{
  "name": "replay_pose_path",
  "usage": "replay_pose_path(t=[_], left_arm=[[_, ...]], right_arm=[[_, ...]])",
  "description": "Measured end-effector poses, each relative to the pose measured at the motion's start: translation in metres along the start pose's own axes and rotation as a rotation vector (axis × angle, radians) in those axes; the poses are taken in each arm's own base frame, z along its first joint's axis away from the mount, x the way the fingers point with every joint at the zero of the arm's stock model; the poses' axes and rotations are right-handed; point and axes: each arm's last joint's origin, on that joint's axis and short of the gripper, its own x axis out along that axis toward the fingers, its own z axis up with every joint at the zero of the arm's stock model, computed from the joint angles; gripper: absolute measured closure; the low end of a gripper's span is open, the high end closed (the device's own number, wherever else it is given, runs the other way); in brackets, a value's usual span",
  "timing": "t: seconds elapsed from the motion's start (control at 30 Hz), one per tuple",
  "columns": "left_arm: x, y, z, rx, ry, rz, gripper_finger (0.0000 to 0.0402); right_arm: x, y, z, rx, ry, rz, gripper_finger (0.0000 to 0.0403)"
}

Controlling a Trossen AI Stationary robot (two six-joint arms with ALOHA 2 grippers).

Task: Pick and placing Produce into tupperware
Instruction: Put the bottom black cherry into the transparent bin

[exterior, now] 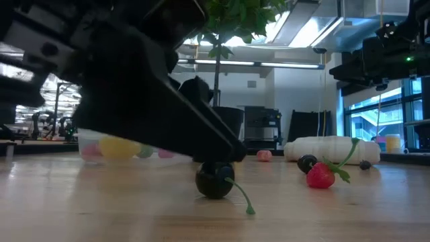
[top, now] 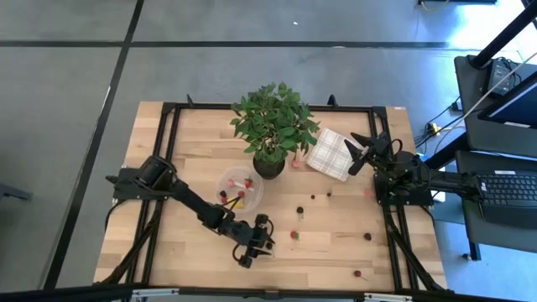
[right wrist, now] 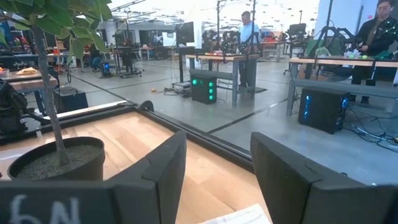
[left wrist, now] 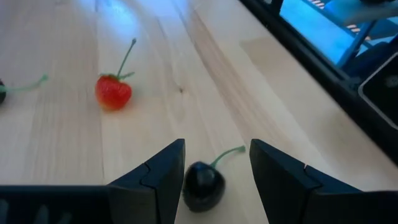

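the left claw [left wrist: 214, 180] stands released, fingers astride a small, glossy dark maroon cherry [left wrist: 203, 185] with green stem; light, round, likely to roll, so pinch its body.

A leafy potted plant [top: 273, 134] is standing at the table's [top: 176, 252] twelve o'clock, with the checked cloth [top: 330, 153] lying at its three o'clock and the tupperware [top: 238, 188] holding berries at its seven o'clock. The left gripper [top: 252, 252] is reaching low near the six o'clock edge, a red berry [top: 294, 235] lying at its two o'clock. The right gripper [top: 361, 151] is waiting over the cloth's three o'clock edge.
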Motion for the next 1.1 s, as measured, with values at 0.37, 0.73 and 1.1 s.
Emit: replay_pose_path(t=[0.37, 0.73, 1.1], left_arm=[[0.009, 0.004, -0.014, -0.004, 0.039, 0.021, 0.0227], [0.009, 0.001, -0.014, -0.002, 0.031, 0.013, 0.0227], [0.009, 0.001, -0.013, -0.001, 0.025, 0.012, 0.0242]], right_arm=[[0.000, 0.000, 0.000, 0.000, 0.000, 0.000, 0.0221], [0.000, 0.000, 0.000, -0.002, 0.002, 0.000, 0.0221], [0.000, 0.000, 0.000, -0.002, 0.003, 0.000, 0.0221]])
